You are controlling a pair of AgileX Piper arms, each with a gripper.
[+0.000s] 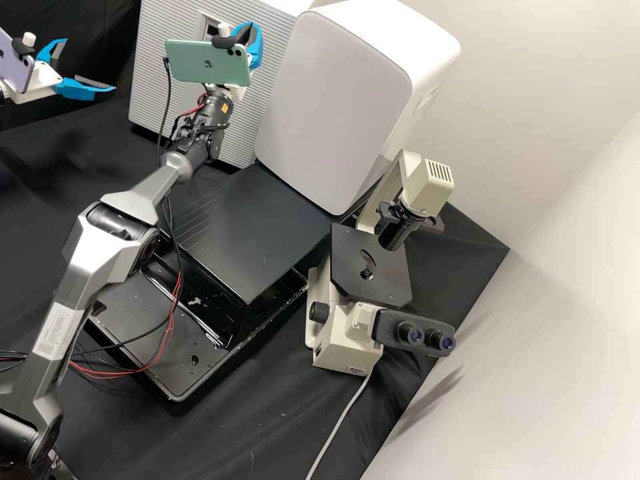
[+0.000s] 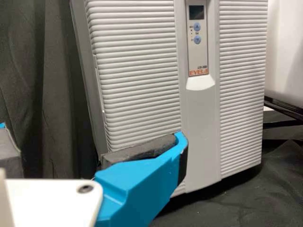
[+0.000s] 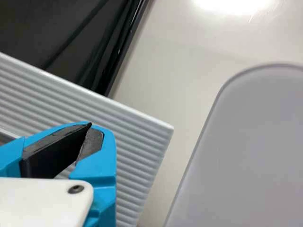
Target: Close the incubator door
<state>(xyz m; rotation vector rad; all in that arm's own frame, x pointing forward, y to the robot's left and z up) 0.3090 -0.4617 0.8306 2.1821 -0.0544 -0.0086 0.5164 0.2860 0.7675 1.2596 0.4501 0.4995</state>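
The incubator door [image 1: 148, 80], light grey and ribbed, stands upright at the back behind an arm. In the left wrist view the door [image 2: 132, 80] lies against the incubator's body and looks closed, its control panel [image 2: 197, 38] facing out. The right gripper [image 1: 255, 41] is by the door's upper part, partly hidden by a phone. In the right wrist view the right gripper [image 3: 90, 125] has its fingertips together in front of the ribbed door [image 3: 142, 146]; contact cannot be told. At the far left, the left gripper [image 1: 90, 65] is spread open, apart from the door; the left gripper [image 2: 90, 132] holds nothing.
A white rounded machine [image 1: 340, 100] stands right of the incubator, above a black platform [image 1: 260, 227]. Right of that platform is a microscope [image 1: 353, 320]. A black tray [image 1: 153, 333] lies in front, with cables hanging over it. A pale wall rises at the right.
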